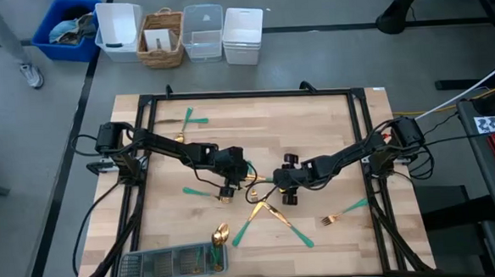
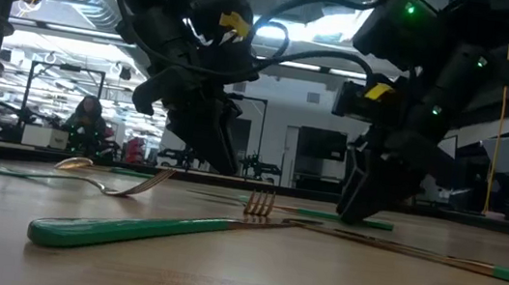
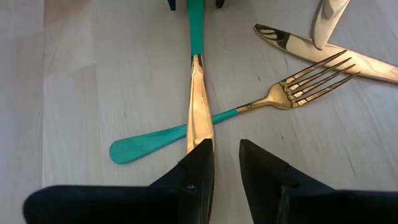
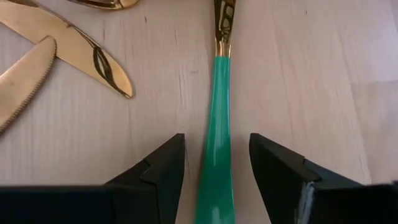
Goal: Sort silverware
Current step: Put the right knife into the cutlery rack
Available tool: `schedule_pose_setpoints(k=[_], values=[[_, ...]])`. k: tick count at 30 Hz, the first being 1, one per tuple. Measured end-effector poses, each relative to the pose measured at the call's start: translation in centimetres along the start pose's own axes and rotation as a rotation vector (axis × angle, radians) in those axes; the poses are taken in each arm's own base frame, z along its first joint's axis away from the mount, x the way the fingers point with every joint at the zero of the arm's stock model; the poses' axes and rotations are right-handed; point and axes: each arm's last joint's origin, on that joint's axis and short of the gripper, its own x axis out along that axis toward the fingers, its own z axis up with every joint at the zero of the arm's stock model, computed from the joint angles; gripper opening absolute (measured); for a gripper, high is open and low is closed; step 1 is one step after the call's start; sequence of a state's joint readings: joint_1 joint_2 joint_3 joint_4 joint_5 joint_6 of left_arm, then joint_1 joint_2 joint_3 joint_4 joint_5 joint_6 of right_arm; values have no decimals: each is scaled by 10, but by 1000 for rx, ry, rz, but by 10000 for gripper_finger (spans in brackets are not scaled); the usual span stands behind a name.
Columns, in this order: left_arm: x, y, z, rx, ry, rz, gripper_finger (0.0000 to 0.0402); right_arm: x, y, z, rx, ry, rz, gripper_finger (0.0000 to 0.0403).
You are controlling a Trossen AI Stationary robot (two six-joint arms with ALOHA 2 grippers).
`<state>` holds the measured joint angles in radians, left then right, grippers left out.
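with a few pieces already in the mesh tray [image 1: 152, 264] and most silverware [image 1: 268, 215] loose beyond it mid-table, the left gripper [image 3: 224, 163] hovers over one utensil's gold end while the open right gripper [image 4: 216, 165] straddles its green handle [image 4: 216, 112].

The silverware [image 1: 268, 214] had shiny gold heads and slim teal-green handles. The bench [image 1: 315, 135] was pale wood with fine grain, framed in black. Both end effectors, left [image 3: 225, 163] and right [image 4: 216, 163], were matte black. A grey mesh tray [image 1: 156, 263] sat at the bench's near left corner.
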<state>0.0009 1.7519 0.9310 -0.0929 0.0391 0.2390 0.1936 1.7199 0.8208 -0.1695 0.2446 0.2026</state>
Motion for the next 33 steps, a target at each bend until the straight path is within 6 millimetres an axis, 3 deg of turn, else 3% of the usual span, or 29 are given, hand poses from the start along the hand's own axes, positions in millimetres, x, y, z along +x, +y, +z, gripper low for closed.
schedule_pose_setpoints(k=[7, 18, 26, 33], values=[[0, 0, 0, 0, 0, 0, 72, 11, -2, -3, 12, 32, 39, 168], [0, 0, 0, 4, 0, 0, 72, 12, -1, -4, 13, 38, 74, 41], [0, -1, 1, 8, -5, 0, 72, 13, 0, 0, 23, 0, 99, 54], [0, -9, 3, 177, -15, -15, 72, 13, 1, 1, 107, 11, 144, 47]])
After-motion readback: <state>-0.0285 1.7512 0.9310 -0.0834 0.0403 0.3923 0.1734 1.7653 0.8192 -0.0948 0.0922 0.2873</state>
